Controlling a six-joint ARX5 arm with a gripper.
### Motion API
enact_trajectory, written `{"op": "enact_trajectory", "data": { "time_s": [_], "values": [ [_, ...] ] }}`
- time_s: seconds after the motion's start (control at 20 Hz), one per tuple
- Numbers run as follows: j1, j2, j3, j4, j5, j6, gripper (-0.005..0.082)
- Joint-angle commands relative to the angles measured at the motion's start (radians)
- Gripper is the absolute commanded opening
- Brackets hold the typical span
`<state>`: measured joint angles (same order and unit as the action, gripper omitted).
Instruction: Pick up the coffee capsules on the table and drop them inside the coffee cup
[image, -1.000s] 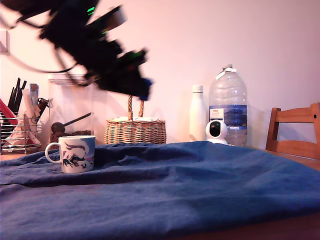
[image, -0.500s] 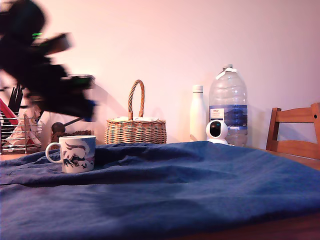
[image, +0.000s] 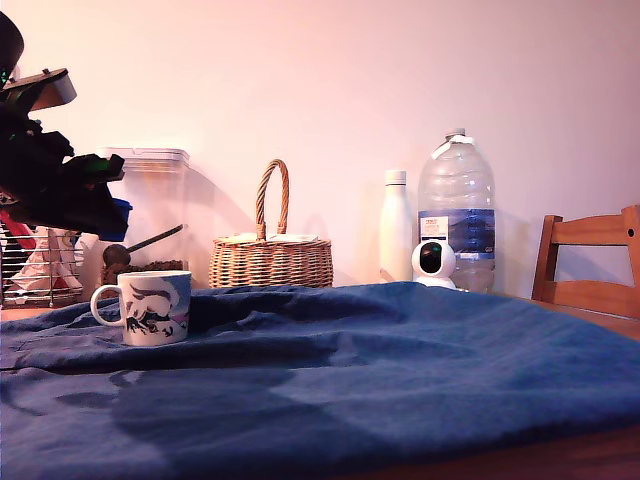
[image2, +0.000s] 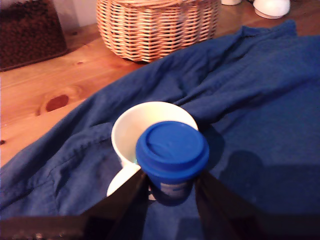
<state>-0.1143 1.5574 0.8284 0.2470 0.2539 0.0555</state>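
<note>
My gripper (image: 108, 218) hangs at the exterior view's left, a little above the white mug (image: 154, 307) with the blue swirl picture. In the wrist view the gripper (image2: 170, 189) is shut on the dark blue capsule (image2: 172, 150), lid towards the camera, held just over the near edge of the mug's rim (image2: 131, 119). From the side the capsule (image: 119, 211) is only a small blue spot. The mug stands upright on the wrinkled dark blue cloth (image: 400, 350) that covers the table. The cream capsule is not in view.
A wicker basket (image: 270, 255) and a clear canister (image: 152, 205) stand behind the mug, a wire rack (image: 38, 268) to their left. Farther right in the exterior view are a white bottle (image: 395, 224), a small white camera (image: 433, 262), a large water bottle (image: 457, 205) and a wooden chair (image: 590, 262).
The arm has swung from high over the middle to the exterior view's left and come down, ending above the mug. The mug and cloth have not moved.
</note>
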Motion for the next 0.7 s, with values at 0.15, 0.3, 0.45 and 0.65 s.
{"op": "enact_trajectory", "data": {
  "time_s": [0.15, 0.3, 0.45, 0.65],
  "values": [
    [-0.002, -0.009, -0.019, 0.007, -0.001, 0.014, 0.0163],
    [-0.001, -0.009, -0.019, 0.008, -0.001, 0.024, 0.0163],
    [-0.001, -0.009, -0.01, 0.008, -0.001, 0.023, 0.0163],
    [-0.001, -0.005, 0.036, -0.022, 0.0, 0.003, 0.0163]
  ]
}}
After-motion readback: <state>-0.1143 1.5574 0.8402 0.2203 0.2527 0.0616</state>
